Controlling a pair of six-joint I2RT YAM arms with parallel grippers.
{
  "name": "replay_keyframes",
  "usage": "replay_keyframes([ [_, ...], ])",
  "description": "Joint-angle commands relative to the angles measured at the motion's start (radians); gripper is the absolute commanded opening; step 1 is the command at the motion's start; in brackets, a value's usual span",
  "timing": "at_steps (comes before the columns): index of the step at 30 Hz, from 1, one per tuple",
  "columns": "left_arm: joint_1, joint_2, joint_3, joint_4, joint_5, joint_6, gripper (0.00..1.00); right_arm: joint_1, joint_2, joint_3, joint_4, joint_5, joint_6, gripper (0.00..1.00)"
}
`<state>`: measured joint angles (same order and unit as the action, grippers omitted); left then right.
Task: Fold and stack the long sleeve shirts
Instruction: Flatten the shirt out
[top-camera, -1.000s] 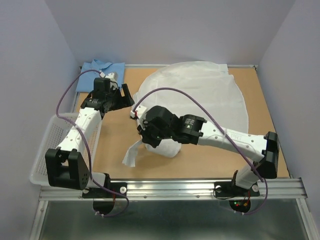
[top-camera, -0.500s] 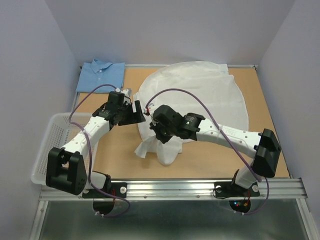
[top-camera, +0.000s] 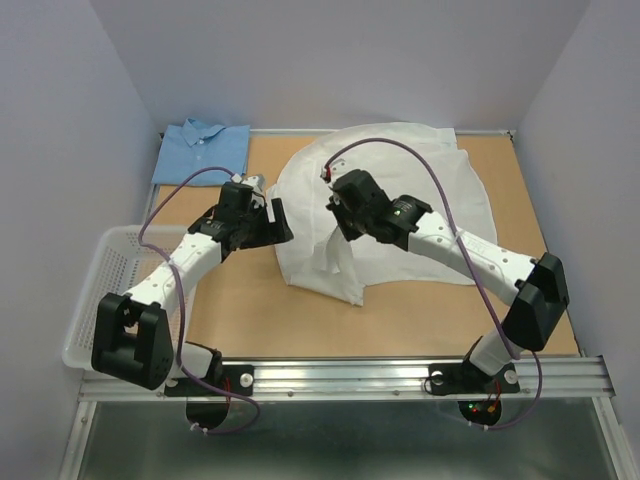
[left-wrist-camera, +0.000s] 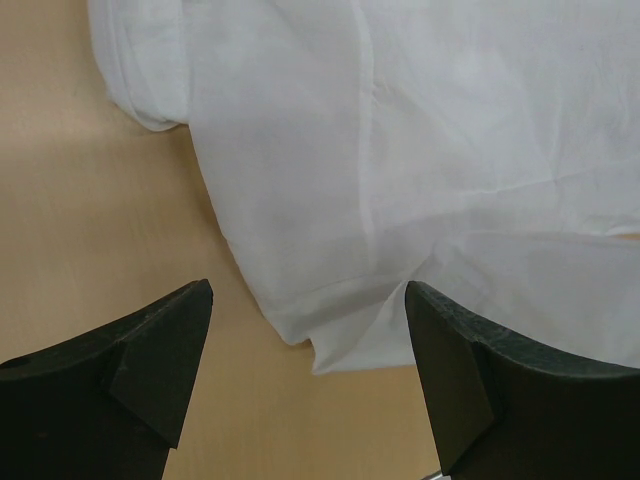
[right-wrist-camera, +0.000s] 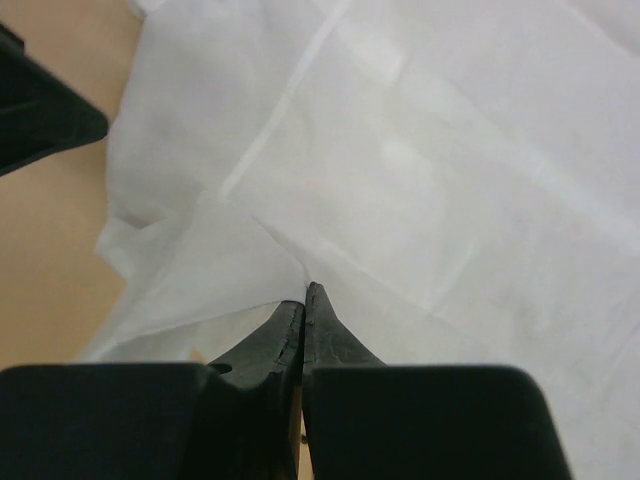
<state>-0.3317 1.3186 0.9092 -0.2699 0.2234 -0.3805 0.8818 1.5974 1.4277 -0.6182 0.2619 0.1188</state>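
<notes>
1. While the right gripper (right-wrist-camera: 305, 292) hangs over the white shirt (top-camera: 420, 190), its jaws are pressed flat together with no gap. Creases in the cloth run in to the tips, so it has a pinch of white fabric.
2. From that pinch a flap of the shirt drapes toward the near edge and ends in a corner on the table (top-camera: 240, 300).
3. Rest of the white shirt lies spread and rumpled across the middle and right of the table, reaching the far edge.
4. Left gripper (top-camera: 272, 228) sits just beside the shirt's left edge, jaws spread wide, nothing between them.
5. Left wrist view: a hem corner of the white shirt lies below the gap, with bare tabletop on the left-hand side of that view. Cannot tell if the fingers touch the cloth.
6. Light blue shirt (top-camera: 205, 150) is folded, collar toward the far wall, in the far-left corner of the table. It is well apart from the right gripper, close to the left one and just clear of the white shirt.
7. White mesh basket (top-camera: 105, 290) sits at the near-left side; the left arm crosses over its right rim.
</notes>
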Motion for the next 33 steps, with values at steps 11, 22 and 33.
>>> replay_keyframes([
  [11,-0.009,0.094,-0.050,0.093,-0.026,0.003,0.89,-0.127,0.022,0.286,0.132,0.088,-0.070,0.01],
  [22,-0.058,-0.024,-0.118,0.250,0.014,0.172,0.90,-0.167,0.011,0.283,0.135,-0.070,-0.067,0.01],
  [33,-0.049,-0.073,-0.104,0.251,-0.091,0.083,0.89,-0.165,-0.165,-0.065,-0.011,-0.590,0.067,0.00],
])
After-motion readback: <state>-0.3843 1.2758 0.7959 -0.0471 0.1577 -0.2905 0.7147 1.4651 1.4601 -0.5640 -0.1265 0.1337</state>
